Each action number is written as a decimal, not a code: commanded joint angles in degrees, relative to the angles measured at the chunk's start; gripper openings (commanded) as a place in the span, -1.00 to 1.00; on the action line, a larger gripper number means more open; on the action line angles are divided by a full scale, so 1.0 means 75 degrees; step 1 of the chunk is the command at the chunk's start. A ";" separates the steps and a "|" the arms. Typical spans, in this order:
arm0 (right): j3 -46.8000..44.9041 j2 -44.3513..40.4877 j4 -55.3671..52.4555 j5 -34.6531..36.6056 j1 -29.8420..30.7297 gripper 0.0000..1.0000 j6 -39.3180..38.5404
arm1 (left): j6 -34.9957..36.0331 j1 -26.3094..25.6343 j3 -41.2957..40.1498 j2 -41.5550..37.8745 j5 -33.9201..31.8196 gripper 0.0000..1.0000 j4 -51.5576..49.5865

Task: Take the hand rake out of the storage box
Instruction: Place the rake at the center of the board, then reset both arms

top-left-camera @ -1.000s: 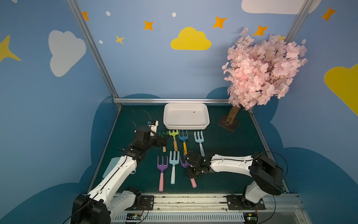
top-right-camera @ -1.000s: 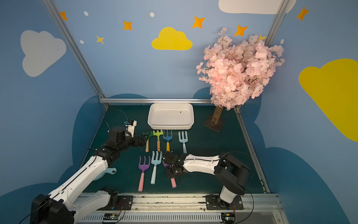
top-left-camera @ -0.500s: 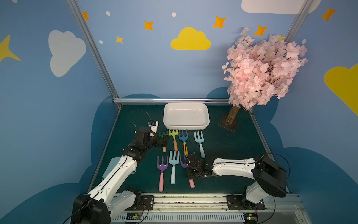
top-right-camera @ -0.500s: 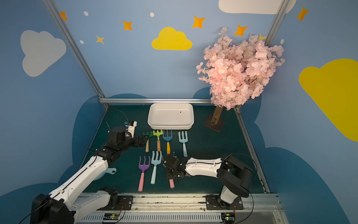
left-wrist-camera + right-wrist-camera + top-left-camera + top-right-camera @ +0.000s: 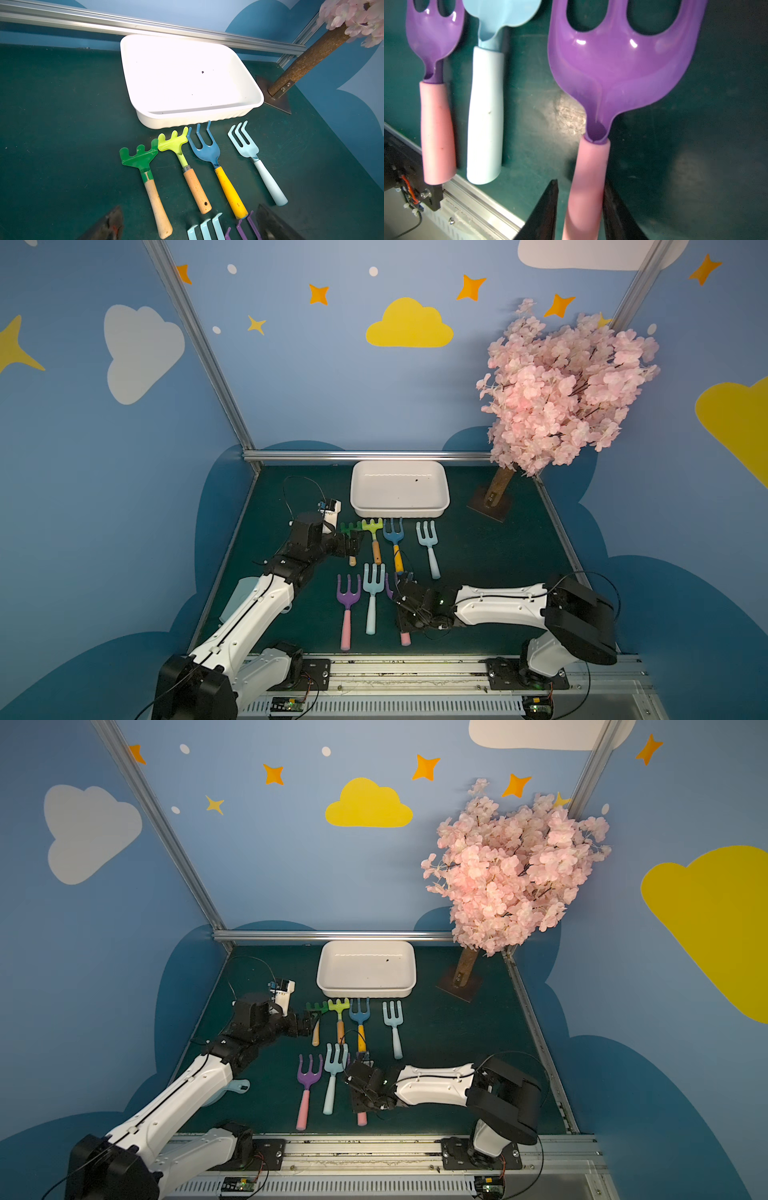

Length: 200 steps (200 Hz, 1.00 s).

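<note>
Two right fingers (image 5: pixel 546 212) loosely flank a glossy purple rake's (image 5: pixel 618 68) round pink handle; left fingers (image 5: pixel 110 224) gape wide.

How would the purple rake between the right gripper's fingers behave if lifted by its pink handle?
The purple rake looks like glossy moulded plastic, so it is probably light and stiff. Its broad head is much wider than the pink handle, so gripped there it may tip head-down. The round, smooth handle could also twist in the right gripper.

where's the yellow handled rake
In both top views the yellow-handled rake lies just in front of the storage box, between the lime rake and the pale blue rake.
</note>
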 commanded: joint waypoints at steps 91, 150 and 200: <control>0.0652 -0.1806 -0.2134 0.1844 -0.0214 0.55 -0.0987 | -0.0143 0.0080 -0.0299 -0.0498 -0.0717 1.00 -0.0040; -0.0687 -0.4864 -0.0354 0.5515 -0.2629 0.86 -0.5211 | -0.0333 0.0446 -0.1545 -0.1837 -0.4071 1.00 0.0455; -0.3870 -0.5710 0.5103 0.3133 -0.6674 0.88 -0.8345 | 0.0737 0.1355 -0.3430 -0.1240 -0.3587 1.00 0.3469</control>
